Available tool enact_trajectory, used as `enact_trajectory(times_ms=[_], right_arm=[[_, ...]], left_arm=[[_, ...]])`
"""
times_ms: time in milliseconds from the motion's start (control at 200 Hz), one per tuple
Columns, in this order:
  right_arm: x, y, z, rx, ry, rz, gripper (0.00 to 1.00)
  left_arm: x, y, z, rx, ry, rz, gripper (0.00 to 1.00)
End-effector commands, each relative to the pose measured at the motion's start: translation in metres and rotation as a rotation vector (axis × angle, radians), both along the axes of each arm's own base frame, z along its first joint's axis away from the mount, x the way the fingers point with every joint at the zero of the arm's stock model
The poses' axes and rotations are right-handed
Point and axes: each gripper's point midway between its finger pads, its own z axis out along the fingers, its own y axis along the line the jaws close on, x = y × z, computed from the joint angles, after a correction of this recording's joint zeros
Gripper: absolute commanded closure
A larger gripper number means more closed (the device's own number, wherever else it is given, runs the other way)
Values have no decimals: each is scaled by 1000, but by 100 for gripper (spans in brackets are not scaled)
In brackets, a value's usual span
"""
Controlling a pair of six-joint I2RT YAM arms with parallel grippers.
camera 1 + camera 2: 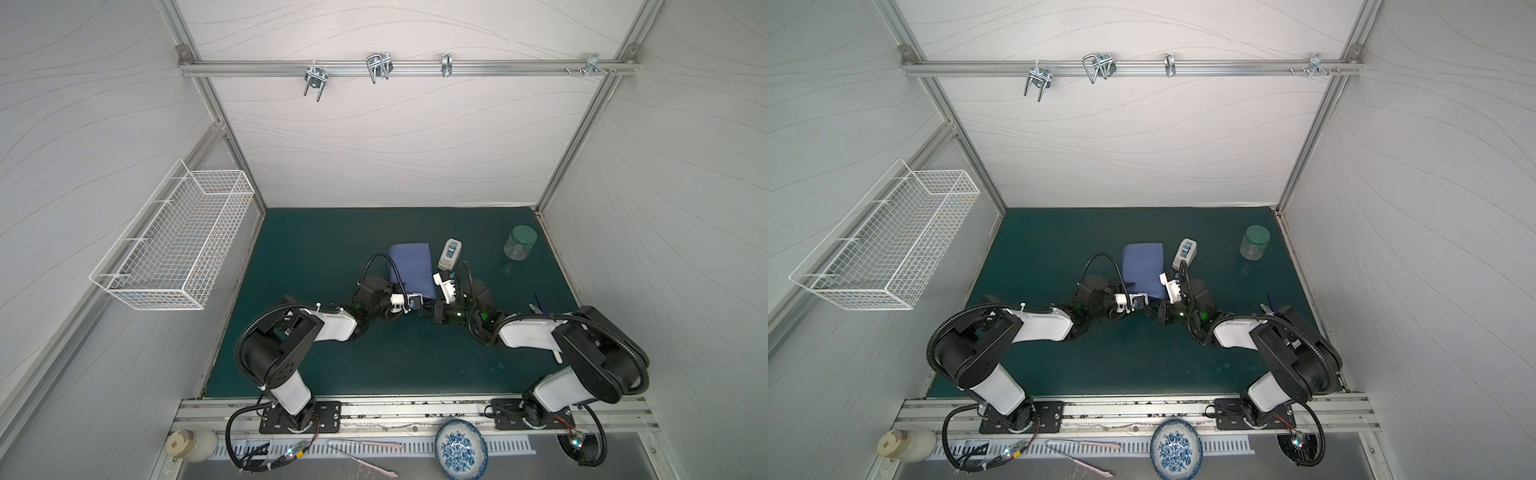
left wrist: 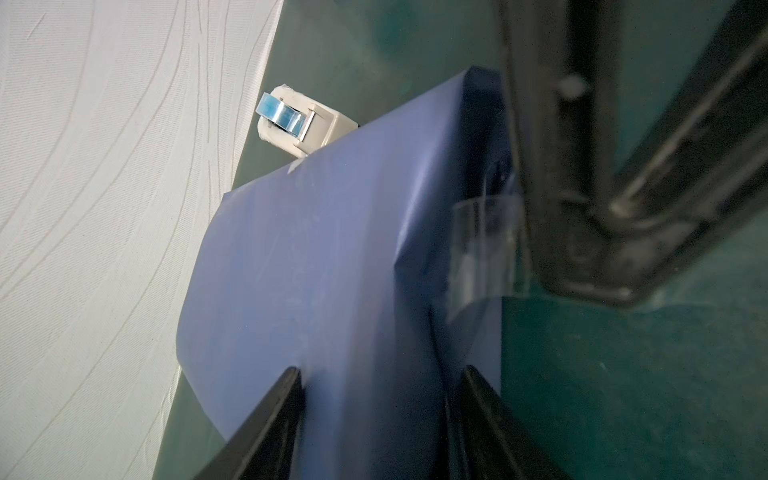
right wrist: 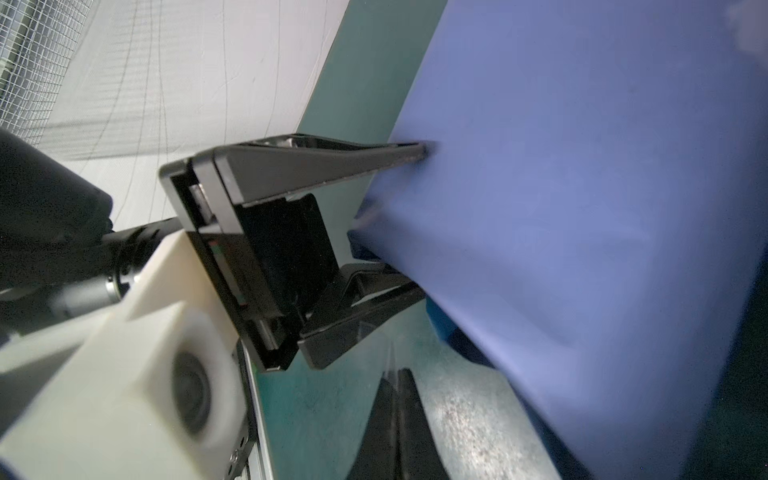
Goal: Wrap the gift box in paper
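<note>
Counter (image 1: 374, 365), dark green, filling the booth floor in both top views. Up on the left wall, white wire basket (image 1: 174, 245), well apart from the action.

Dead centre of the counter, the paper (image 1: 411, 266), indigo face out, folded over the gift box (image 3: 360, 246). Box all but covered, just a dark edge peeking out at the near end.

Off toward the far right, clear jar with a green lid (image 1: 519, 243), upright, well clear of the parcel. Closer in, white tape dispenser (image 1: 450, 253) with its blue roll, just beside the parcel's far right corner.

And now both arms in tight at the near end! Left pincer (image 2: 382, 370) part open around the paper, one finger pressing on top, the other tucked underneath, wrapped edge between. Right pincer (image 3: 397, 378) low over the counter beside it, fingers squeezed together, nipping a strip of clear tape (image 2: 486, 245). Strip overlapping the paper's side edge, the rest hanging past it over the green. Stuck down or only touching? Cannot tell from here.
</note>
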Motion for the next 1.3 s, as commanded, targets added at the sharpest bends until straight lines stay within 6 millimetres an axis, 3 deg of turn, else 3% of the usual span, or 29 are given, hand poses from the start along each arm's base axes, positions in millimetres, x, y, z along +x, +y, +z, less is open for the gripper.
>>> enact_trajectory(times_ms=[0, 1296], right_arm=[[8, 9, 10, 26, -42, 4, 100], [34, 5, -11, -71, 16, -98, 100]], left_arm=[[-13, 9, -33, 76, 116, 9, 39], [-13, 9, -34, 81, 121, 5, 40]])
